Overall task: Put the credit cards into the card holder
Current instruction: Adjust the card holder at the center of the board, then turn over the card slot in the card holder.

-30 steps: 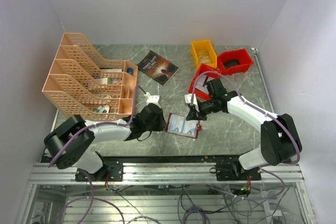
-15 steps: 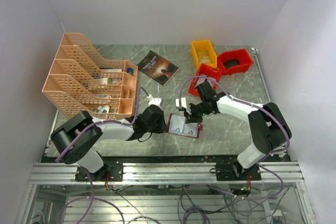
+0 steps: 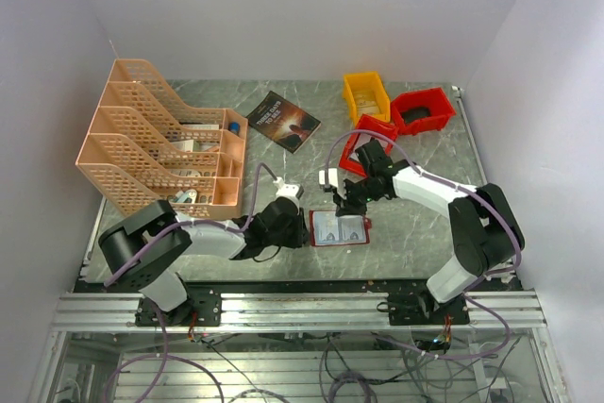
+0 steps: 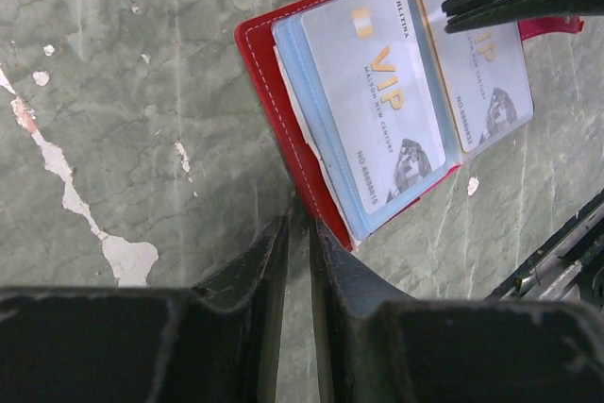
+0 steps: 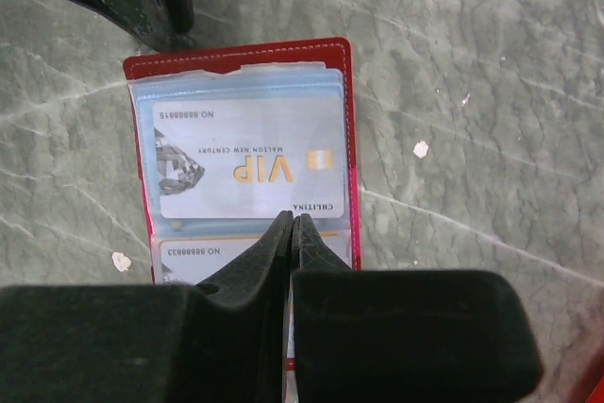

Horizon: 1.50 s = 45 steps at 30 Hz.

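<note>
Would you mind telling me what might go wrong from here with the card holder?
The right end effector, shut, seems to press at the fold of the open card holder beside a VIP card; dragging might pull that card from its pocket. The left end effector sits at the holder's red edge, jaws barely apart; a nudge may slide the holder.

A grey-green marbled worktop (image 3: 415, 233) fills the bay. Pale veins cross its surface, and white chips (image 4: 118, 257) show where the finish has flaked. Plain white walls (image 3: 283, 7) close it in at the back and on both sides, under soft, even light. An aluminium rail frame (image 3: 302, 313) runs along the near edge, with cables (image 3: 340, 375) tangled beneath it.
</note>
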Available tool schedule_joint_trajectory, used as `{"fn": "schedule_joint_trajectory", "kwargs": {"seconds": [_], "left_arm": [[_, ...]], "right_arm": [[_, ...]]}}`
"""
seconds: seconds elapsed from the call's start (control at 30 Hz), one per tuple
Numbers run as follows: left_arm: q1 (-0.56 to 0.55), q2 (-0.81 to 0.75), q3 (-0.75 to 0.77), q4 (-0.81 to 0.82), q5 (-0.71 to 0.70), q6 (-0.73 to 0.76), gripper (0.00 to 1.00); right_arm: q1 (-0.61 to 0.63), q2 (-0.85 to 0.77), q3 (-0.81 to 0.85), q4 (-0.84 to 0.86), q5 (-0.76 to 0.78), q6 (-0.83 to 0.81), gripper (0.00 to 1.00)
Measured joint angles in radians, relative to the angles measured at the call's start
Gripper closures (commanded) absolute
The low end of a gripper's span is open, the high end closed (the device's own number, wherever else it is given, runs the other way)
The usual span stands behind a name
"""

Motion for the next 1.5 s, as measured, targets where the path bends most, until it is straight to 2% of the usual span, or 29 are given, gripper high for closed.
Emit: {"fn": "schedule_joint_trajectory", "kwargs": {"seconds": [0.1,0.3,0.47,0.63,1.0,1.5], "left_arm": [[-0.005,-0.014,-0.01,-0.002,-0.001,-0.006,0.72],[-0.006,-0.144,-0.072,-0.023,-0.031,-0.022,0.69],[-0.007,-0.28,-0.145,0.038,-0.052,-0.053,0.54],[-0.007,-0.327,-0.224,0.16,-0.06,-0.109,0.49],[-0.007,-0.22,-0.243,0.38,-0.053,-0.188,0.52],[-0.007,-0.042,-0.224,0.485,-0.027,-0.221,0.57]], "right_arm": [[-0.014,0.003,0.006,-0.021,0.004,-0.015,1.0],[-0.024,0.019,0.008,-0.04,0.003,-0.023,1.0],[-0.024,0.055,0.013,-0.043,0.004,-0.011,1.0],[-0.024,0.059,0.013,-0.04,0.003,0.004,1.0],[-0.018,0.08,0.017,-0.031,-0.004,0.031,1.0],[-0.008,0.097,0.022,-0.016,-0.005,0.061,1.0]]}}
